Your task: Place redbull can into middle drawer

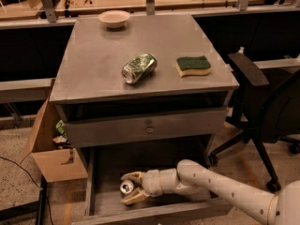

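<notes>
The redbull can (126,187) stands upright on the floor of the pulled-out middle drawer (103,168), near its front left; only its silver top shows well. My gripper (131,188) reaches in from the right, low inside the drawer, with its tan fingers (133,176) spread above and below the can. The fingers stand a little apart from the can. The white arm runs off to the lower right.
On the cabinet top (93,69) lie a dented green can (138,68), a green-and-yellow sponge (193,65) and a beige bowl (114,18). A shut drawer front with a small knob (149,128) hangs above. A cardboard box (52,149) stands left, a black office chair (267,111) right.
</notes>
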`<action>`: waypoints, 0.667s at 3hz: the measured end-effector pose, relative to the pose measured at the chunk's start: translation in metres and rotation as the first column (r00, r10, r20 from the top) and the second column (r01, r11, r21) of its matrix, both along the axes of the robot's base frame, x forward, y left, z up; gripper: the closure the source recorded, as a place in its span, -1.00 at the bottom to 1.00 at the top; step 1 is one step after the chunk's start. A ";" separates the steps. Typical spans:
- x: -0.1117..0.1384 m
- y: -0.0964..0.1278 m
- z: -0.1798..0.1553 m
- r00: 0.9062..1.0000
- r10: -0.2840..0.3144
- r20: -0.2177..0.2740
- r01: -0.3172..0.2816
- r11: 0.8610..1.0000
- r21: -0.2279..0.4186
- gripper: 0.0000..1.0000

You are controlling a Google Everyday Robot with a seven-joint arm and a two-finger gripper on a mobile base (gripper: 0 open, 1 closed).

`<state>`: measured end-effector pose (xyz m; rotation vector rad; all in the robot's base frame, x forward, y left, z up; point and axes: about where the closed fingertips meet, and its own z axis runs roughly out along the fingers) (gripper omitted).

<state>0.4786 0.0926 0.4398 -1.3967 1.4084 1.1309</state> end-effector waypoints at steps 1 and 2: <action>0.003 -0.010 0.005 1.000 -0.020 -0.003 0.020 0.999 -0.025 -0.83; 0.003 -0.033 0.021 0.999 -0.039 -0.009 0.039 0.998 -0.054 -0.68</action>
